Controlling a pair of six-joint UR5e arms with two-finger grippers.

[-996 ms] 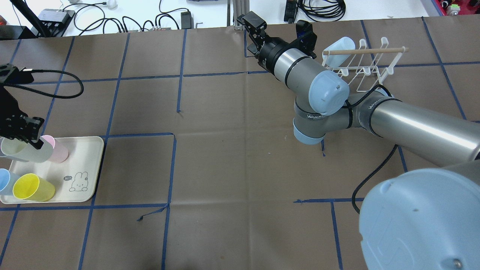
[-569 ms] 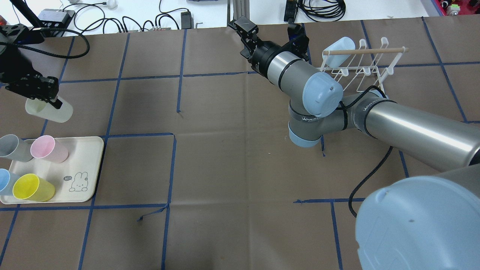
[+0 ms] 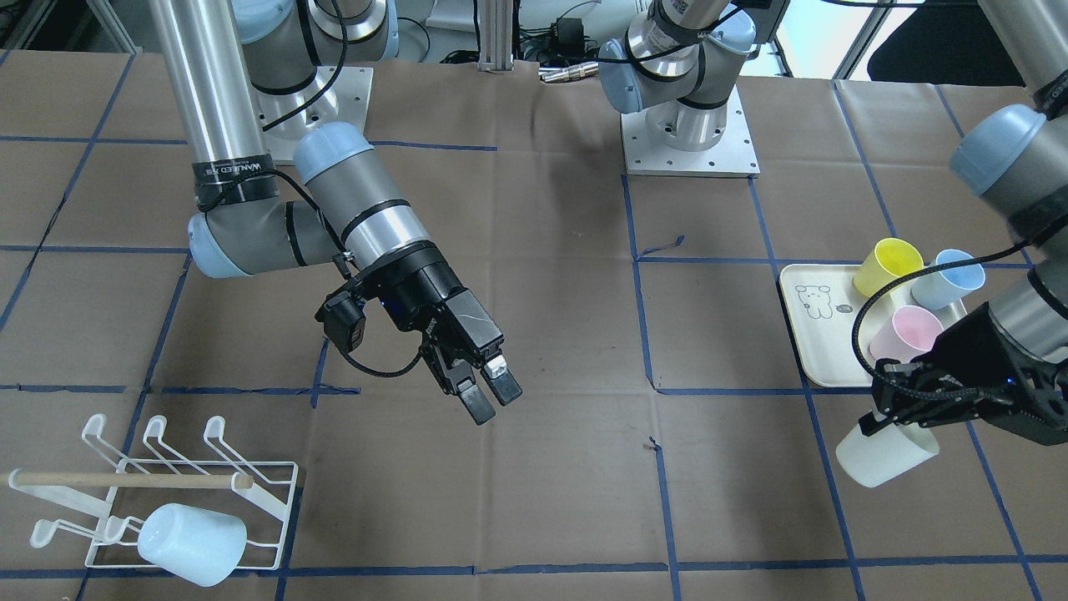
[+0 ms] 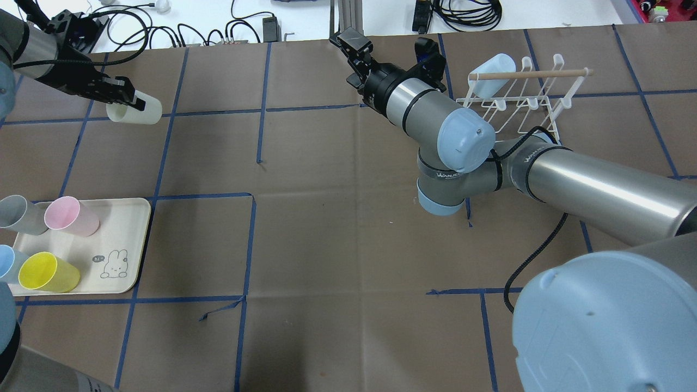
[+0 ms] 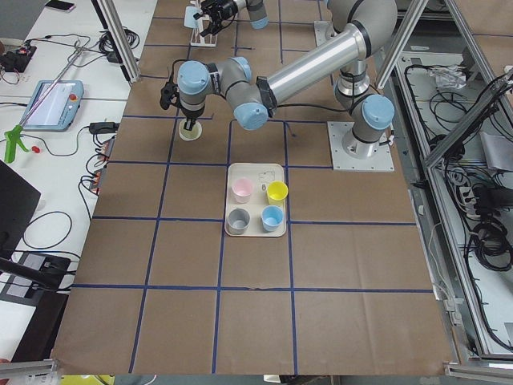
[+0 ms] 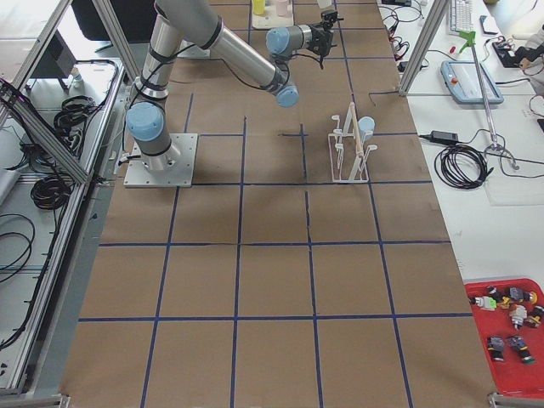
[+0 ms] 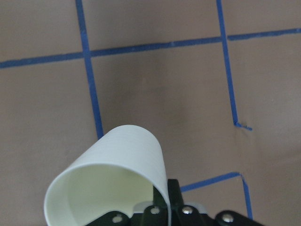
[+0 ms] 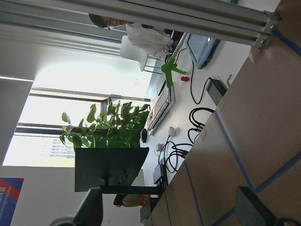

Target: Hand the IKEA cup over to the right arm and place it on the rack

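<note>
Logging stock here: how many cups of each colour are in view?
Blue cups: 2, the blue cup on the tray and the pale blue cup on the rack
Pink cup: 1
Yellow cup: 1
Grey cup: 1
Cream cup: 1
Total: 6

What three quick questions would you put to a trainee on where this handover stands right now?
1. True or false: the right tool is shut on a cup.
2. How many cups are on the tray? A) two B) four C) six
3. Fill in: the cup on the rack is pale ____.

Key:
1. False. It hangs open and empty over the table, while the left tool holds the cream cup by its rim.
2. B: pink, yellow, blue and grey.
3. Blue.
</note>
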